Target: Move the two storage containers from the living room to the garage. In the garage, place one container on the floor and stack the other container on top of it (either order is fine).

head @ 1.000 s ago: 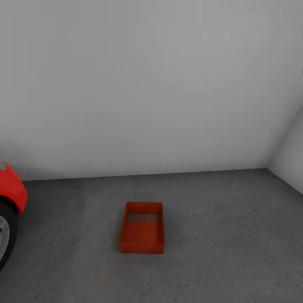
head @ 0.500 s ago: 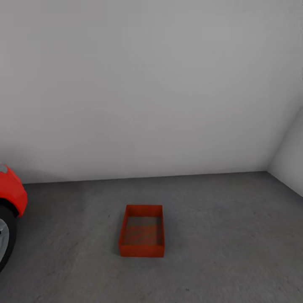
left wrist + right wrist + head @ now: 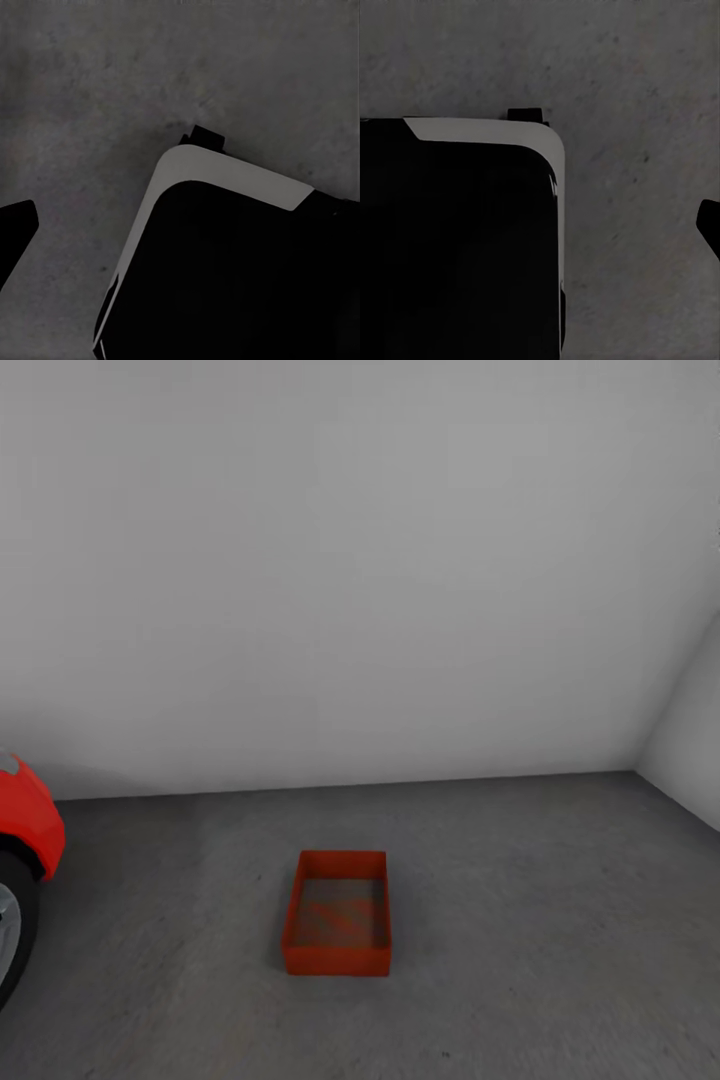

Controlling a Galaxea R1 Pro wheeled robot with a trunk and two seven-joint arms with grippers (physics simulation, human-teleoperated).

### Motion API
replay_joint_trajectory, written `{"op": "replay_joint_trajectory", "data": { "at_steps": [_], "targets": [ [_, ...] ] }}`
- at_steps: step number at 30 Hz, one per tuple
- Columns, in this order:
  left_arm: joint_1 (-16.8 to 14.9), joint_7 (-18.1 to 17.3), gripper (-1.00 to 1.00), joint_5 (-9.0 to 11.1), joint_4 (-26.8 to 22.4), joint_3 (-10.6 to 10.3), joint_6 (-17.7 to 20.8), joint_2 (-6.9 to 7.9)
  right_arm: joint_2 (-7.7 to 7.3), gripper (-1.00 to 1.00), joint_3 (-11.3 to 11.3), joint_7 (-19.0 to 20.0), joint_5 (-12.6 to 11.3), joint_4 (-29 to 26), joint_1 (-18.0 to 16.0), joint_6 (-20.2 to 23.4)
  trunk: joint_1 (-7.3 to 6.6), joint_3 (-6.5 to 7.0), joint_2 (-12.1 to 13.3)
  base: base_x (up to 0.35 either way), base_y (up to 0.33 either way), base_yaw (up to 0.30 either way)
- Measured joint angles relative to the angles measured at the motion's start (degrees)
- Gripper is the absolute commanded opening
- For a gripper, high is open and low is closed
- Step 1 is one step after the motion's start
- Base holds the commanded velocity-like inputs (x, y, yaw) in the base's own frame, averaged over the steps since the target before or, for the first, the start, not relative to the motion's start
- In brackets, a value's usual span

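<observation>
From my head camera I see one storage container (image 3: 337, 913) sitting upright on the garage floor (image 3: 540, 920), open top up, centre of the scene, well short of the far white wall (image 3: 350, 560). A red car (image 3: 25, 830) noses in at the left, well apart from it. My wrist cameras look down on speckled concrete and the robot's dark base (image 3: 225, 262) (only slivers of finger), so I cannot tell either gripper's spread or where the bin lies relative to them.

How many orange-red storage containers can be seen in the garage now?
1. The storage container sits on the concrete floor, right of the red car. A second could lie outside the views.
</observation>
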Motion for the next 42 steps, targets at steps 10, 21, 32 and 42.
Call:
{"op": "replay_joint_trajectory", "data": {
  "at_steps": [10,21,32,42],
  "targets": [
    [0.0,0.01,1.0,0.0,0.0,0.0,0.01,0.0,0.07,1.0,0.04,-0.02,-0.01,-0.02,-0.01,0.0,0.0,0.91,0.0,0.0,0.0,0.0],
    [0.0,-0.02,1.0,0.0,0.0,0.0,0.01,0.0,-0.09,1.0,0.05,-0.07,-0.01,-0.03,-0.01,-0.02,0.0,1.92,0.0,0.0,0.0,0.0],
    [0.0,-0.02,1.0,0.0,0.0,0.0,-0.02,0.0,-0.01,1.0,0.05,-0.1,-0.01,-0.03,0.0,-0.09,0.0,2.93,0.0,0.0,0.0,0.0],
    [0.0,-0.01,1.0,0.0,0.0,0.0,-0.07,0.0,-0.01,1.0,0.05,-0.09,-0.01,-0.03,-0.01,-0.09,0.0,3.84,0.0,0.0,0.0,0.0]
  ]
}}
